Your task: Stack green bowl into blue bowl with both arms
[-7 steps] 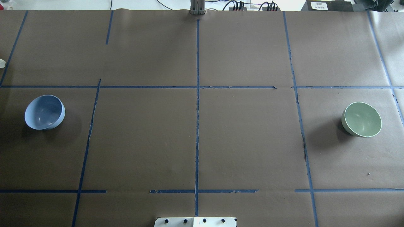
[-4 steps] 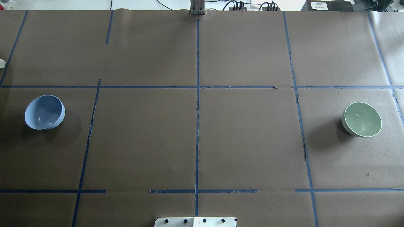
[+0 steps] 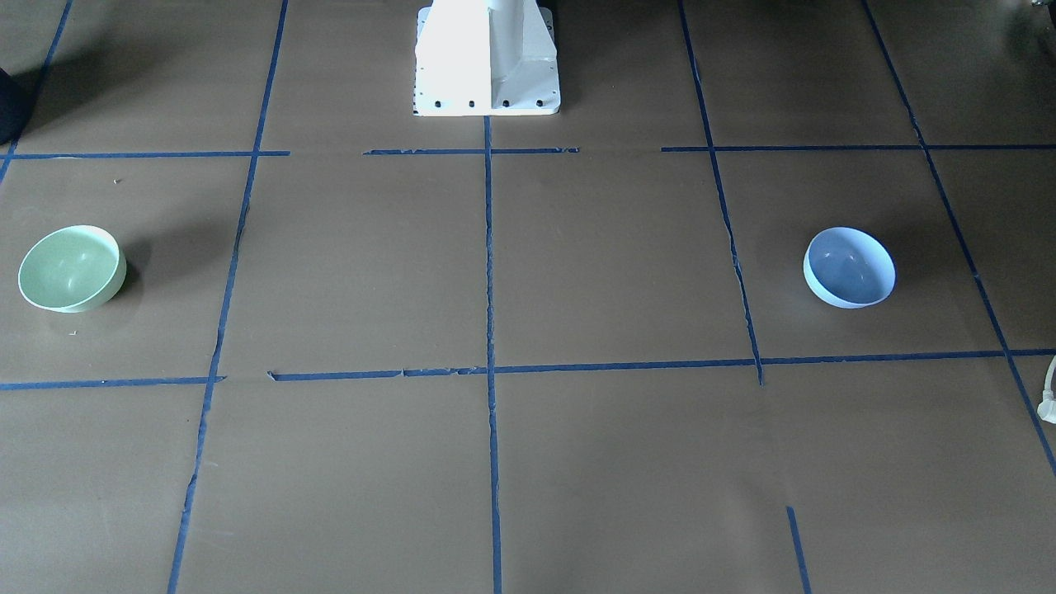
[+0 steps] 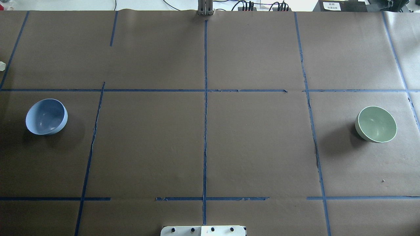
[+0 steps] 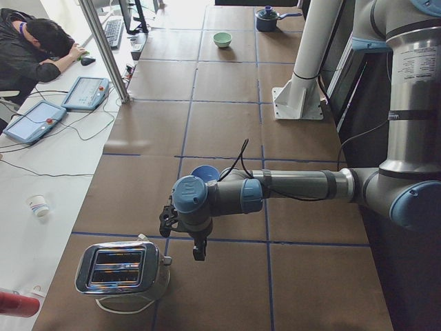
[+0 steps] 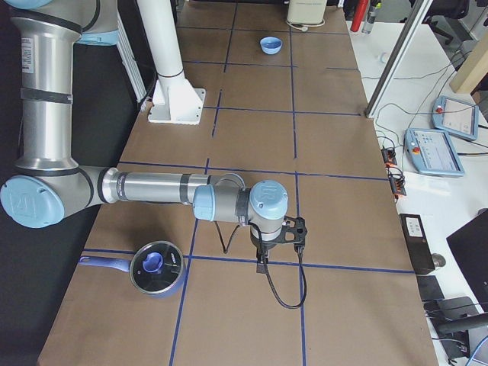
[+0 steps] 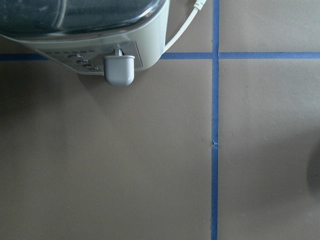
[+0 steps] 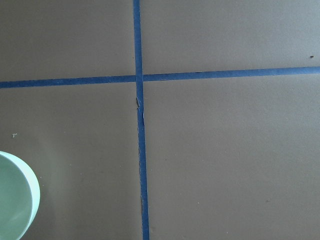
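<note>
The green bowl [image 4: 376, 124] sits upright on the brown table at the overhead view's right. It also shows in the front view [image 3: 71, 268], and its rim shows at the bottom left of the right wrist view [image 8: 15, 200]. The blue bowl [image 4: 46, 117] sits upright at the far left, and shows in the front view [image 3: 850, 267]. Both are empty. The left gripper [image 5: 167, 219] hangs over the table between the blue bowl [image 5: 204, 172] and a toaster. The right gripper [image 6: 293, 231] hangs over the table's right end. Both are open.
A silver toaster [image 5: 124, 270] stands at the table's left end, close to the left gripper. A blue lidded pot [image 6: 156, 267] stands at the right end near the right arm. The white pedestal [image 3: 487, 58] is at the middle of the robot's edge.
</note>
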Available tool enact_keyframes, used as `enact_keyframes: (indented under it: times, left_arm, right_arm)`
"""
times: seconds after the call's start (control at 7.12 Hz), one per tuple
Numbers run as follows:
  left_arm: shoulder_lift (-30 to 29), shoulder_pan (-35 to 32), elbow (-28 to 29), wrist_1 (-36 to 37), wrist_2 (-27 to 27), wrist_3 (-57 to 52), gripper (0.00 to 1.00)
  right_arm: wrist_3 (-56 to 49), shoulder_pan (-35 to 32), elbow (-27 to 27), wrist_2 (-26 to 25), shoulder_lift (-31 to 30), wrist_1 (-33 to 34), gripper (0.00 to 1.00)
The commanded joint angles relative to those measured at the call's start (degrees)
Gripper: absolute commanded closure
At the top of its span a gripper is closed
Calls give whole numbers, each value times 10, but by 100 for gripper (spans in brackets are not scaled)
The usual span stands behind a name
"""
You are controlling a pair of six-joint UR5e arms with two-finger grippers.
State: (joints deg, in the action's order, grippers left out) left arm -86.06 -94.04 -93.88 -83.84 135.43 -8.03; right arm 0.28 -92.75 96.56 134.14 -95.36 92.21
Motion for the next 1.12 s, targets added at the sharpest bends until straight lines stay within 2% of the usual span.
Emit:
enact_keyframes:
  times: [0.0,0.28,0.56,0.84,0.98]
  left_arm:
    - [-3,0,1,-1,0,1,0]
    - [-7,0,-10,-2,1,2,0]
    - [-5,7,-20,-74,8,6,0]
    - [-23,111,-31,-78,12,40,0]
    - [-47,126,-34,-77,20,49,0]
  right_arm:
    - [1,-1,0,5,0,-3,0]
    - [2,-1,1,6,0,-4,0]
    - [2,0,8,16,3,-5,0]
    - [1,0,10,18,5,-5,0]
    - [1,0,21,19,6,-5,0]
